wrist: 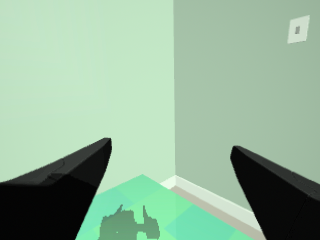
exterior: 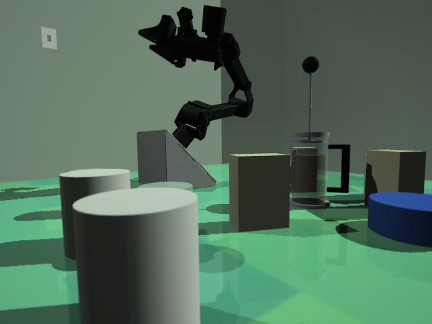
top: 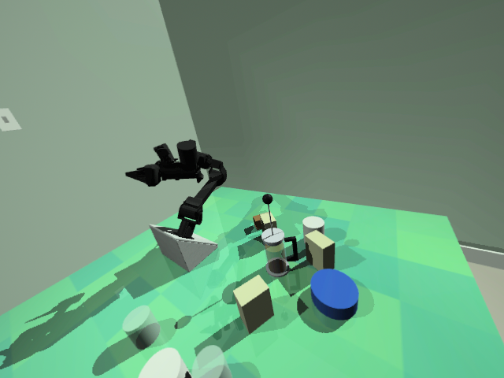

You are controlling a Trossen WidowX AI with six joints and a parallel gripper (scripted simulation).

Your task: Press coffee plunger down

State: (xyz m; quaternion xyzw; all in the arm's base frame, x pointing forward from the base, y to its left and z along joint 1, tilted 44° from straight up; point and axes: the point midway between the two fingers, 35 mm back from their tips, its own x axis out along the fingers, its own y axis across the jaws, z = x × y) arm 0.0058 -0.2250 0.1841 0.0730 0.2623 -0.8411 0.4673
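The coffee press [top: 277, 255] [exterior: 309, 174] stands upright on the table, a clear glass cylinder with a grey lid [top: 272, 236] [exterior: 310, 134] and a black handle [top: 295, 249] [exterior: 345, 169]. Its plunger is up: the thin rod [exterior: 310, 104] rises well above the lid to a round black knob [top: 267, 198] [exterior: 310, 64]. Dark coffee shows inside the glass. My gripper [exterior: 144, 39] [wrist: 171, 147] is open and empty, high above the table and pointing away from the press, far to its left in the top and exterior views. The press is not in the wrist view.
A tan block [top: 321, 250] [exterior: 394, 171] and a white cylinder [top: 313, 224] stand beside the handle. Another tan block [top: 254, 302] [exterior: 260, 192] and a blue disc [top: 334, 289] [exterior: 401, 217] lie on the camera side. Small blocks [top: 268, 221] are behind the press. Several pale cylinders stand front left.
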